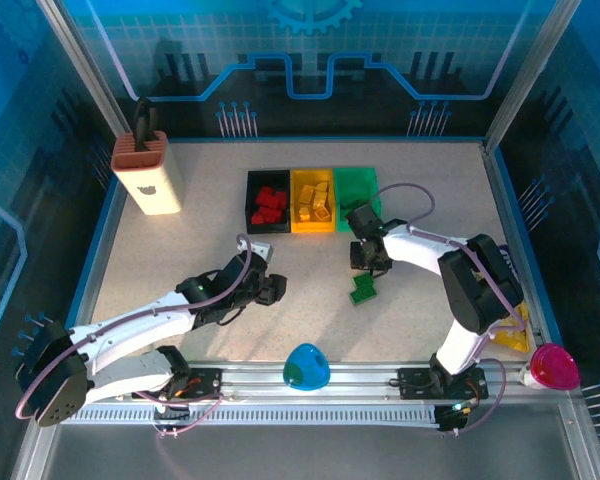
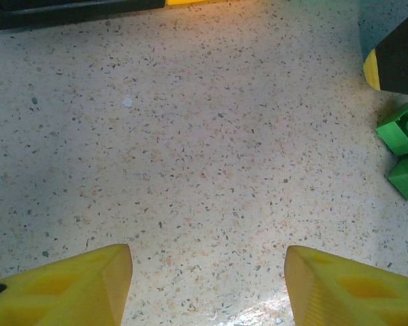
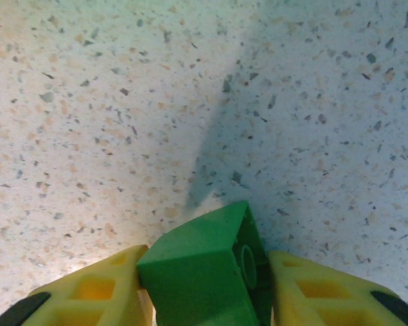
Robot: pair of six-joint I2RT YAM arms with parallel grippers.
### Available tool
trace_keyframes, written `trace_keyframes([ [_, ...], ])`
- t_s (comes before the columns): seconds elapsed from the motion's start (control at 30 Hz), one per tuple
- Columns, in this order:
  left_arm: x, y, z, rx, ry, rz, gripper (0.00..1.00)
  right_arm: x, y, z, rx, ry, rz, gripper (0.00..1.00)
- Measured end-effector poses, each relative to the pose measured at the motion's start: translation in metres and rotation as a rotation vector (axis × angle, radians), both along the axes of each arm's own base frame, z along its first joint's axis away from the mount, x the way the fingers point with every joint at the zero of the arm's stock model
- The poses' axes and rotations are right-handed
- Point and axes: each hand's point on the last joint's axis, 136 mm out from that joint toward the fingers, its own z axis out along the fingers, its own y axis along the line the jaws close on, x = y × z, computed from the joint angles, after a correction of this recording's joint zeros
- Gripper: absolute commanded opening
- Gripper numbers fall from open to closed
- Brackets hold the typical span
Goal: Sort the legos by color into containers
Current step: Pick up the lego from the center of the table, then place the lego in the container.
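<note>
Near the middle of the surface, just in front of the green bin, the right gripper is clamping a green lego. In the right wrist view both yellow fingers are pressing against the brick's sides, and the brick is sitting tilted, with a round hollow facing the right-hand finger. Whether it is resting on the speckled top or hanging just above it cannot be told. Just beside that gripper, toward the arm bases, two more green legos are lying on the surface, touching each other. The left gripper is pointing down at bare surface to their left, its jaws standing apart with nothing between them. At the far side, three bins are standing joined in a row: the black bin is holding red legos, the yellow bin is holding yellow legos, and the green bin is closing the row on the right. A knife block is standing at the far left, and a pink bowl is sitting at the near right corner
</note>
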Motion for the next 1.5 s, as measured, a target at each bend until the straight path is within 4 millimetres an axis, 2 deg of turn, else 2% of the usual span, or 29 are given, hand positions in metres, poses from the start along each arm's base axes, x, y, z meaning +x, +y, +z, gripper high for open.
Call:
trace_keyframes([
  [0.13,0.000,0.000,0.000,0.000,-0.001,-0.001,0.61,0.009,0.005,0.013,0.001,-0.022,0.014,0.30],
  [0.23,0.000,0.000,0.000,0.003,-0.001,-0.002,0.61,0.020,0.009,0.033,0.005,-0.061,0.029,0.30],
  [0.43,0.000,0.000,0.000,0.002,-0.002,-0.003,0.61,0.059,0.019,0.087,0.038,-0.175,0.053,0.30],
  [0.5,0.000,0.000,0.002,-0.001,-0.006,-0.002,0.61,0.078,0.022,0.108,0.055,-0.219,0.057,0.31],
  [0.57,-0.001,0.001,0.004,-0.008,-0.012,-0.001,0.61,0.095,0.025,0.120,0.073,-0.247,0.057,0.31],
  [0.8,-0.002,0.004,0.009,-0.019,-0.033,0.005,0.61,0.144,0.025,0.123,0.089,-0.235,0.050,0.32],
  [0.83,-0.002,0.004,0.009,-0.018,-0.032,0.005,0.61,0.150,0.026,0.124,0.088,-0.235,0.052,0.34],
  [0.87,-0.002,0.005,0.008,-0.017,-0.032,0.005,0.61,0.158,0.028,0.124,0.089,-0.235,0.053,0.42],
  [0.9,-0.002,0.005,0.008,-0.018,-0.032,0.005,0.61,0.164,0.029,0.125,0.090,-0.237,0.054,0.54],
  [0.97,-0.002,0.005,0.008,-0.017,-0.032,0.005,0.61,0.174,0.031,0.127,0.095,-0.242,0.060,0.86],
  [1.0,-0.002,0.005,0.008,-0.016,-0.031,0.004,0.61,0.177,0.032,0.128,0.105,-0.244,0.066,0.91],
  [1.17,-0.007,0.004,0.007,-0.004,-0.027,-0.009,0.61,0.172,0.026,0.126,0.123,-0.247,0.063,0.94],
  [1.33,-0.007,0.002,0.011,-0.018,-0.038,-0.016,0.62,0.134,0.015,0.114,0.143,-0.221,0.061,0.94],
  [1.5,-0.005,-0.010,0.006,-0.001,-0.015,-0.062,0.65,0.099,0.005,0.115,0.169,-0.238,0.048,0.94],
])
